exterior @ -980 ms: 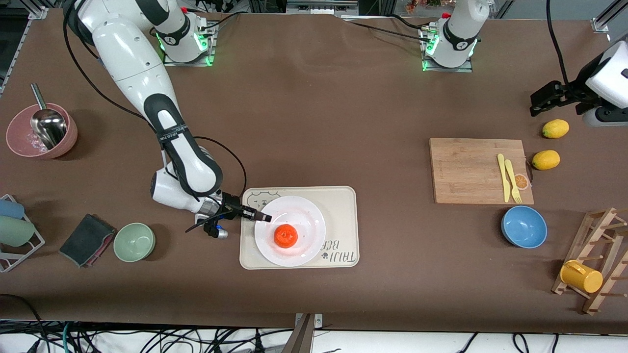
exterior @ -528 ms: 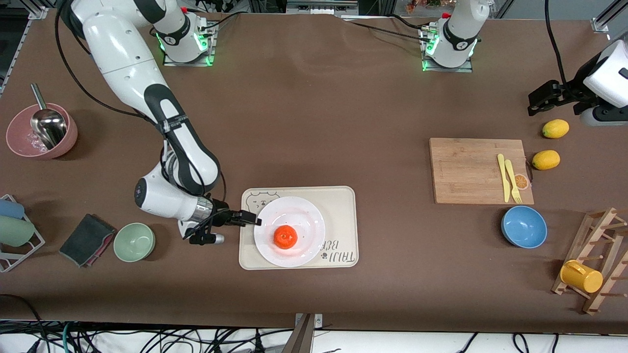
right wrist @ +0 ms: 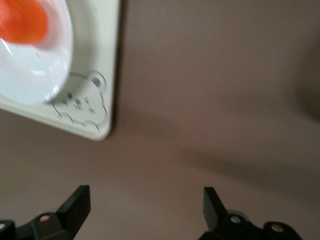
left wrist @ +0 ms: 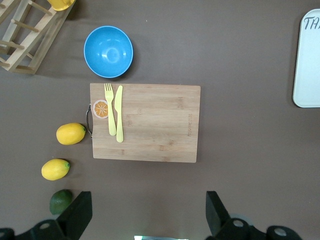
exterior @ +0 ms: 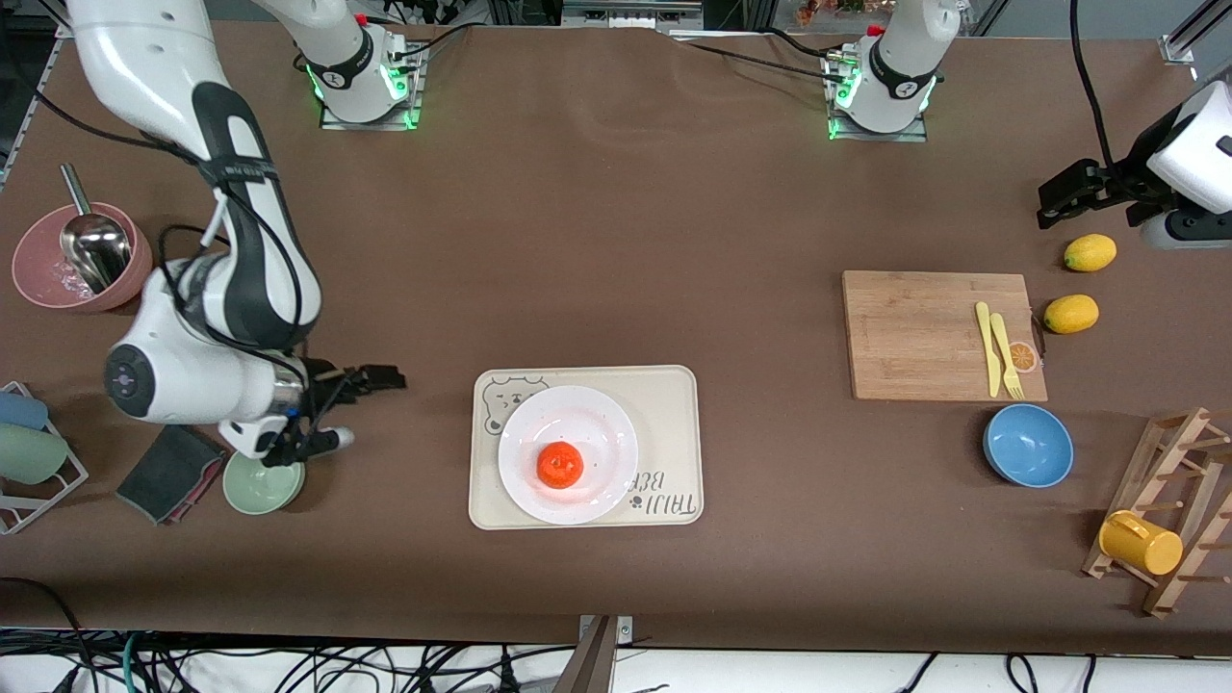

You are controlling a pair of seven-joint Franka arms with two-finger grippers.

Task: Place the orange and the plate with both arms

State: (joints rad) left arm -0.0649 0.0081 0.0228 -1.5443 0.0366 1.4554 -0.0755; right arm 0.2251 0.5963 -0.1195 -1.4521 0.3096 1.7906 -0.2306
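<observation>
Orange (exterior: 560, 465) sits mid-plate (exterior: 602, 425); plate on the beige tray (exterior: 674, 395), mid-worktop (exterior: 616, 241). Right end effector (exterior: 383, 377) — fingers wide, empty — hangs over bare worktop at the tray's 9 o'clock, clear of its edge. Left end effector (exterior: 1057, 199) waits, wide open, near the lemons (exterior: 1090, 252) — at the plate's 2 o'clock.

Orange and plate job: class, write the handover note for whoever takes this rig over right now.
Right gripper: open, empty, over bare table between the green bowl and the tray.
Left gripper: open, empty, waiting above the lemons.
Orange sits on the plate; plate sits on the tray.
Done: both appear placed and released.
Left: probably nothing but parking the arms.
</observation>
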